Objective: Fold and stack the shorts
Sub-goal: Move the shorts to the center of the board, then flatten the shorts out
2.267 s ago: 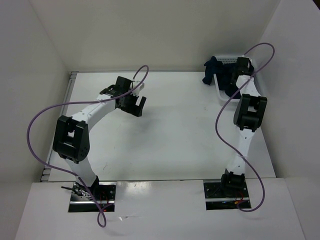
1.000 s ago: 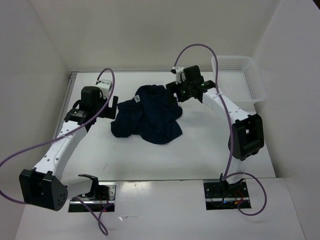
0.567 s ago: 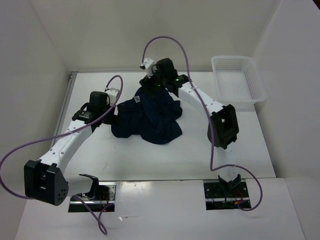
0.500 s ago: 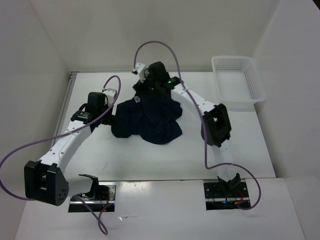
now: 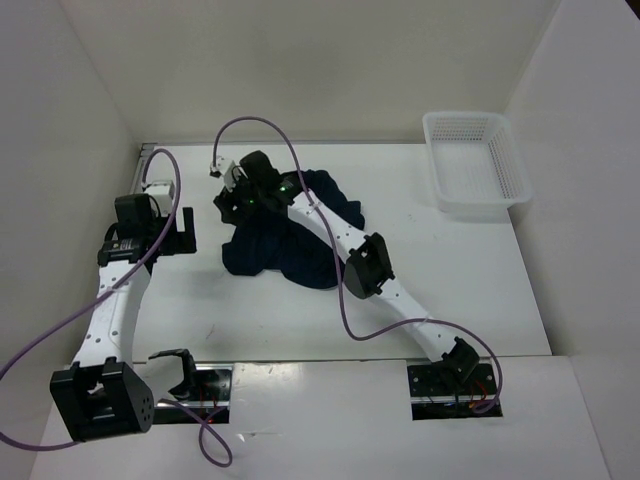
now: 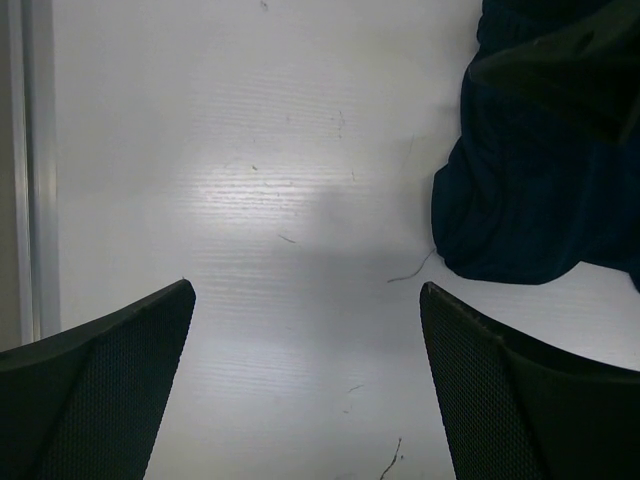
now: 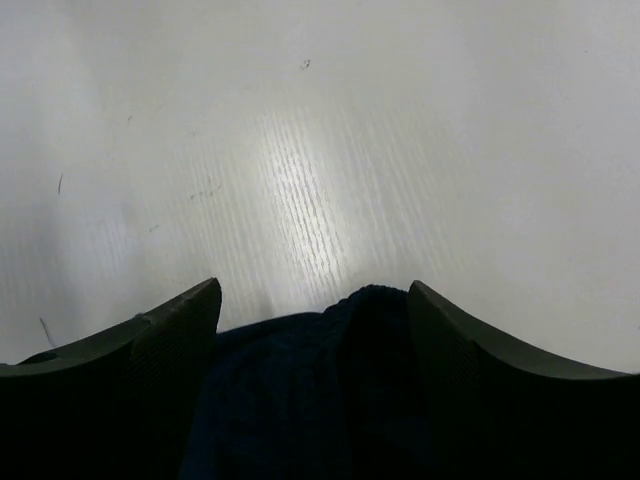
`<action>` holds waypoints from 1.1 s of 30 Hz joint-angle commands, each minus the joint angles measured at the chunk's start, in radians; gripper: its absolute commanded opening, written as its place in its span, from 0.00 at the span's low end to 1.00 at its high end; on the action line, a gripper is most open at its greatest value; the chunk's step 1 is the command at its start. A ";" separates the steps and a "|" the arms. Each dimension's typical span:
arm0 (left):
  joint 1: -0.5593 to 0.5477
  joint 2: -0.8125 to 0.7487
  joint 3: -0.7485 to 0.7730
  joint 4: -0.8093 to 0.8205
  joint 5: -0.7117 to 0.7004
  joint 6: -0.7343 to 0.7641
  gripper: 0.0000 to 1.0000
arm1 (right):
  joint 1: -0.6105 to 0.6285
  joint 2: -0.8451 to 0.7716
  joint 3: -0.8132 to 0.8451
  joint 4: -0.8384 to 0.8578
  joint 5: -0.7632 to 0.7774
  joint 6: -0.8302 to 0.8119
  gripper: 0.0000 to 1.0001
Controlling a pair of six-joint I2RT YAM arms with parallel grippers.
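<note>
Wide open, the left fingers (image 5: 185, 232) hang over the white counter (image 5: 430, 280), a little apart from the shorts (image 5: 300, 245), a crumpled navy heap. The right fingers (image 5: 230, 203) are at its far-left edge. The left wrist view shows the left fingers (image 6: 110, 385) spread with nothing between them, and the shorts (image 6: 540, 170) lie ahead to the right. In the right wrist view the right fingers (image 7: 150, 365) are parted, with a fold of the shorts (image 7: 320, 400) between them.

a white mesh basket (image 5: 478, 207) stood at the far right corner of the white worktop (image 5: 300, 320), nothing inside it. plain white walls (image 5: 300, 70) closed in the back and both sides. a metal strip (image 6: 30, 170) ran along the worktop's left edge, and a few thin threads (image 6: 410, 270) and specks lay on the surface.
</note>
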 commanded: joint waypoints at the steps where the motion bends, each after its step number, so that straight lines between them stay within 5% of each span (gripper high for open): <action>1: 0.012 0.007 -0.001 -0.003 0.023 0.004 1.00 | 0.000 0.157 0.291 -0.227 0.050 0.116 0.80; 11: 0.012 0.016 0.033 0.006 0.059 0.004 1.00 | 0.000 0.119 0.289 -0.348 0.113 0.084 0.66; 15: 0.012 -0.006 0.021 0.006 0.069 0.004 1.00 | 0.000 0.119 0.289 -0.428 0.077 0.084 0.38; 16: 0.012 -0.016 0.021 0.006 0.069 0.004 1.00 | 0.000 0.119 0.289 -0.428 0.066 0.084 0.08; 17: 0.012 -0.016 0.021 0.006 0.078 0.004 1.00 | 0.000 0.119 0.289 -0.410 0.066 0.114 0.00; 28: -0.041 0.020 -0.013 0.035 0.119 0.004 1.00 | -0.061 -0.230 0.289 -0.391 0.079 0.164 0.00; 33: -0.167 0.100 0.010 0.115 0.090 0.004 1.00 | -0.113 -0.419 0.289 -0.494 0.055 0.199 0.00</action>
